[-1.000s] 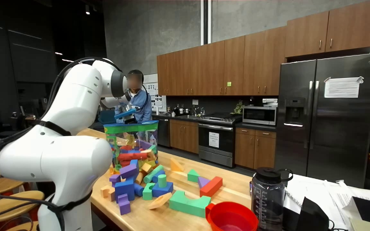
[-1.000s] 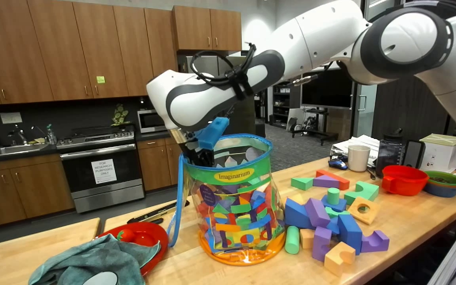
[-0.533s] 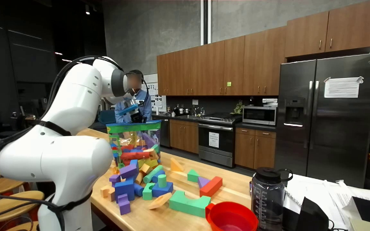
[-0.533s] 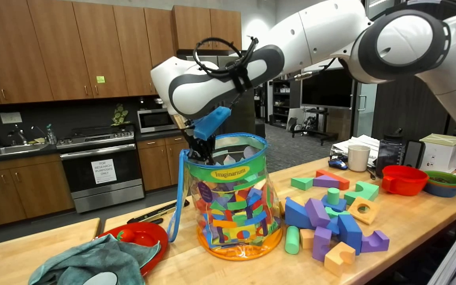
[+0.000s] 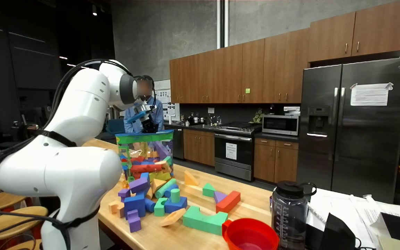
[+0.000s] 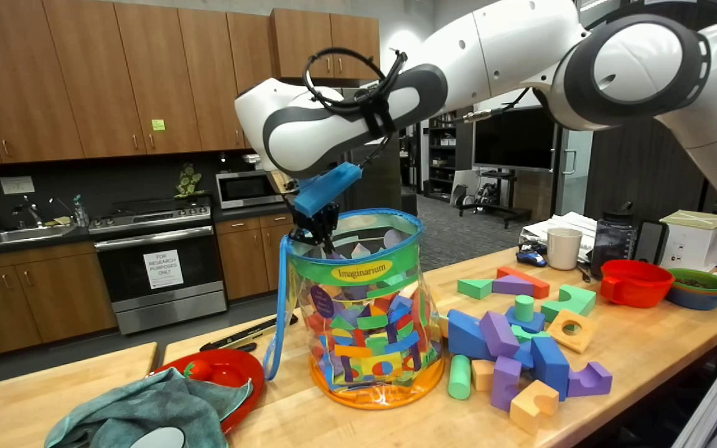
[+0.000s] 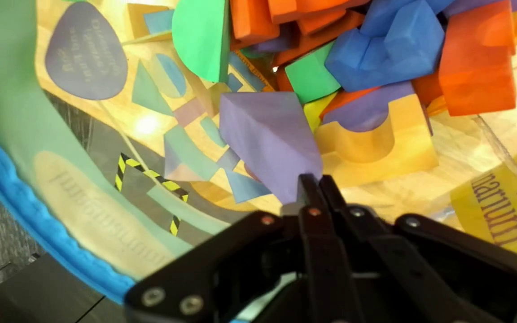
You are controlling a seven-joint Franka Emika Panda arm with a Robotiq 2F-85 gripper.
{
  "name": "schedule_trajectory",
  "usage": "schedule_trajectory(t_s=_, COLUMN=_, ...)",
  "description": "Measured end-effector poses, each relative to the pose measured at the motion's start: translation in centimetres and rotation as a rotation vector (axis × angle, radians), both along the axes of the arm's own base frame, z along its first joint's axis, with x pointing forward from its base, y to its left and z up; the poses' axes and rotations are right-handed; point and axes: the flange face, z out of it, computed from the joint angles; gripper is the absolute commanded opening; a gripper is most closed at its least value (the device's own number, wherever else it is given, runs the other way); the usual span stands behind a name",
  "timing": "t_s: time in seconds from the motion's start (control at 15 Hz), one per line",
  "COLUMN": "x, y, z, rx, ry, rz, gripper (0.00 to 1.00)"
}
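Note:
My gripper (image 7: 316, 178) is shut, with its fingertips together and nothing seen between them. In an exterior view the gripper (image 6: 324, 242) points down into the mouth of a clear bag (image 6: 389, 272) with a green band and blue rim, near the handle side. The bag (image 5: 144, 139) also shows in an exterior view. In the wrist view a purple block (image 7: 269, 139) lies beyond the fingertips; contact cannot be told. A yellow arch block (image 7: 388, 157), blue block (image 7: 388, 49), orange block (image 7: 478, 67) and green half-round block (image 7: 198, 40) are in the bag.
Loose foam blocks (image 6: 500, 336) lie beside the bag. A red bowl (image 6: 635, 283), mug (image 6: 564, 249) and dark bottle (image 5: 289, 218) stand farther along the table. A red plate (image 6: 234, 370) and grey-green cloth (image 6: 147, 404) lie near the bag. A person (image 5: 158, 114) stands behind.
My gripper has risen and tilted, and its fingers sit less deep in the bag. The bag has shifted slightly on the table. The loose blocks on the table look almost unchanged.

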Motion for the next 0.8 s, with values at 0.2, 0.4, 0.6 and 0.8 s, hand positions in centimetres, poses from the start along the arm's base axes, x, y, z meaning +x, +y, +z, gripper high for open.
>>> schedule_trajectory(t_s=0.2, x=0.2, y=0.0, z=1.6, rx=-0.007, ry=-0.056, rz=-0.043, gripper=0.01)
schedule_trajectory(t_s=0.4, x=0.3, y=-0.5, z=3.8, rx=-0.011, ry=-0.116, rz=-0.093, gripper=0.01)
schedule_trajectory(t_s=0.6, x=0.3, y=-1.2, z=5.5, rx=-0.004, ry=-0.155, rz=-0.139, gripper=0.01)
schedule_trajectory(t_s=0.8, x=0.2, y=-1.5, z=6.4, rx=0.002, ry=-0.171, rz=-0.166, gripper=0.01)
